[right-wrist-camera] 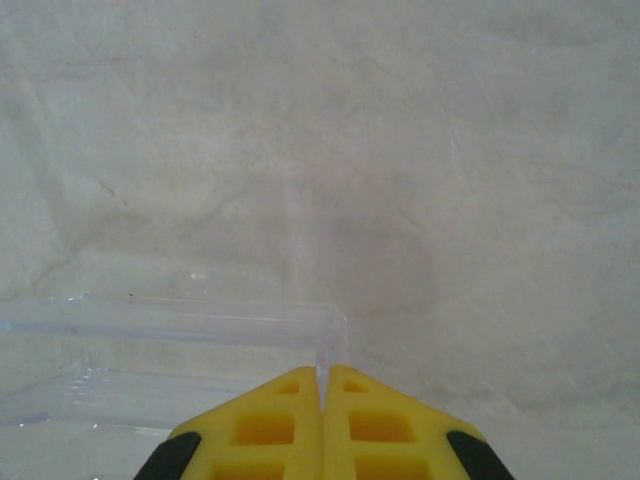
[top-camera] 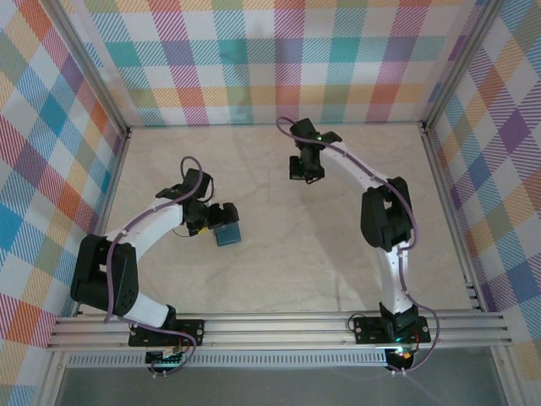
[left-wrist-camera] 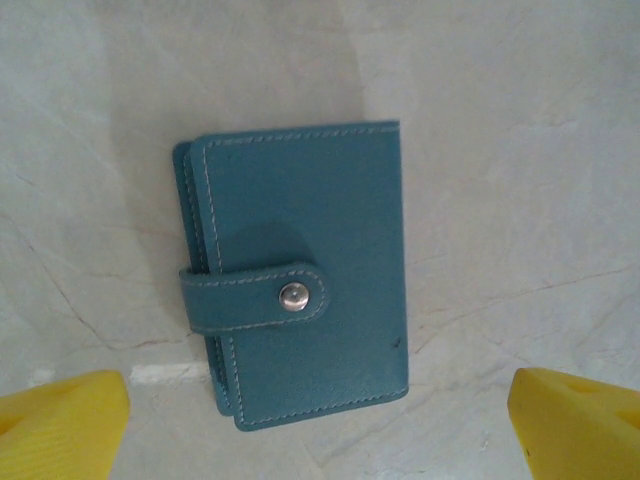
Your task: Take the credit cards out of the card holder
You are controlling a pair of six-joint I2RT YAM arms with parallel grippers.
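A clear plastic tray [right-wrist-camera: 170, 325] lies on the pale, marble-patterned table top [right-wrist-camera: 450, 150], and one of its corners is seen at the lower middle of the right wrist view. Walls with a colourful plaid pattern [top-camera: 254, 59] stand around the table. Silver aluminium rails [top-camera: 279, 326] run along its near edge.

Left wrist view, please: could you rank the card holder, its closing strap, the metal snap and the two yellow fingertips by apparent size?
1. card holder
2. closing strap
3. metal snap
Unranked: the yellow fingertips. Both are cropped by the frame and closest to the camera, and they look alike.
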